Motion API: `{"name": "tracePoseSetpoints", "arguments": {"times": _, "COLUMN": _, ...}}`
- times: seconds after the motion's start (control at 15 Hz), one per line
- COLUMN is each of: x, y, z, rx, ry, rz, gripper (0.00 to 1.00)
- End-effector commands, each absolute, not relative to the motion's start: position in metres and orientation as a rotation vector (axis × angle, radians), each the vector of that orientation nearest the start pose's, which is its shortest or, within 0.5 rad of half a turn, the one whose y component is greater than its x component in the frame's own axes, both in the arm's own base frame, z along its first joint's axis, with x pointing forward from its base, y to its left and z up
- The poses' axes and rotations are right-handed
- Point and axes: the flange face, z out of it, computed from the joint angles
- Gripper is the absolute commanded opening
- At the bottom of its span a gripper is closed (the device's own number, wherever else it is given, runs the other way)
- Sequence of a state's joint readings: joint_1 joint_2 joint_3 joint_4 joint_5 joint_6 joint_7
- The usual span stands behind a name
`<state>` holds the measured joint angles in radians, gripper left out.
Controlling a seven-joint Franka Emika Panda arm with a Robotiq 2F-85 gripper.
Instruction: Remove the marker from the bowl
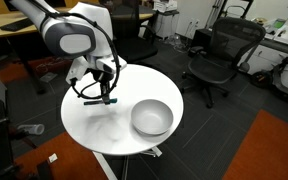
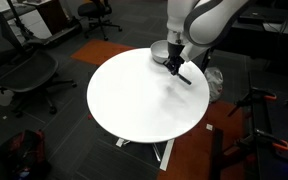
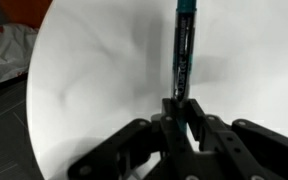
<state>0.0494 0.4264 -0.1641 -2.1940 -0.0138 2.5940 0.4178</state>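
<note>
**Status.** The hand [image 3: 184, 110] is clamped on the marker [image 3: 183, 50], gripping the dark part. The teal end projects past the fingers over bare table [image 3: 94, 90]. In an exterior view the hand [image 1: 106, 93] sits left of the bowl [image 1: 151, 118] and apart from its rim. So the marker is out of the bowl and held over the table, not yet set down. Its free end doesn't touch the surface.

**Containers.** One bowl, on the right-near part of the table in that view. Its interior looks empty, nothing visible in it. In an exterior view from the opposite side, the bowl [image 2: 159, 48] is partly hidden behind the hand.

**Risks (judgement).**
1. Long overhang beyond the grip. If you descend with the marker tilted, the free end strikes first and levers the marker in the pads, so it may twist or slip.
2. If you release from height, the round body on a smooth table will prob. roll, poss. off the edge or back against the bowl. Lower it first, then let go.
3. Any swing to the right puts the hand or marker into the rim. The bowl looks light and would slide.
</note>
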Motion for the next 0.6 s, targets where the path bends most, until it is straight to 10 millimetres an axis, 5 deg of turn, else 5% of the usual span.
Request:
{"name": "tracePoseSetpoints", "arguments": {"times": 0.0, "x": 0.552, "y": -0.064, "z": 0.170, "rx": -3.111, "ry": 0.833, "rz": -0.037, "gripper": 0.05}}
{"name": "tracePoseSetpoints", "arguments": {"times": 0.33, "x": 0.554, "y": -0.067, "z": 0.149, "rx": -3.113, "ry": 0.823, "rz": -0.057, "gripper": 0.05}}
{"name": "tracePoseSetpoints", "arguments": {"times": 0.4, "x": 0.553, "y": -0.067, "z": 0.149, "rx": -3.114, "ry": 0.824, "rz": -0.054, "gripper": 0.31}}
{"name": "tracePoseSetpoints", "arguments": {"times": 0.53, "x": 0.554, "y": -0.071, "z": 0.151, "rx": -3.118, "ry": 0.825, "rz": -0.054, "gripper": 0.52}}
